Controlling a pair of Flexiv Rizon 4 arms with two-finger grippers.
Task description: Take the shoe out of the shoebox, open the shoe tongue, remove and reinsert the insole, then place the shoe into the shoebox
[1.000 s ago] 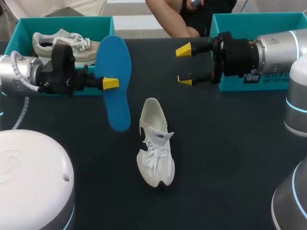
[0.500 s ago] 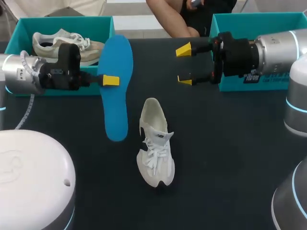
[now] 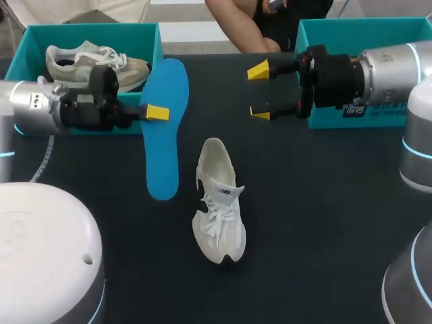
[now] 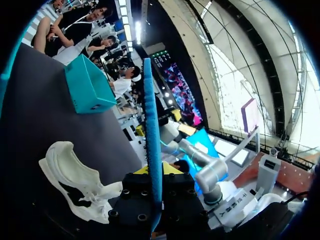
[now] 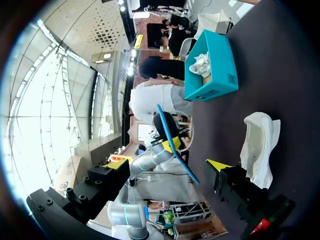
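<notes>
Starting with the big stuff, your desk [image 3: 324,223] is a dark, matte sheet with a teal cardboard shoebox at each far corner. The left shoebox [image 3: 145,34] has a beige mesh sneaker [image 3: 74,57] lying inside it, laces up. You see most of the right shoebox [image 3: 317,27], partly tucked behind your right arm, and its contents are hidden.

The white shoe [image 3: 217,202] is out on the desk near the middle, upright on its sole. Its smooth rounded heel points toward the far side and the knit, laced front points toward you.

The blue insole [image 3: 164,135] is a long, flat foam shape with rounded ends, hanging up off the desk just left of the shoe. Your left end effector [image 3: 156,113] is clamped on it around mid-length. The left wrist view shows the insole [image 4: 151,125] edge-on as a thin strip pinched between the fingers.

Your right end effector [image 3: 259,92] hangs over the far side of the desk in front of the right shoebox. Its yellow tips are spread apart with nothing between them.
</notes>
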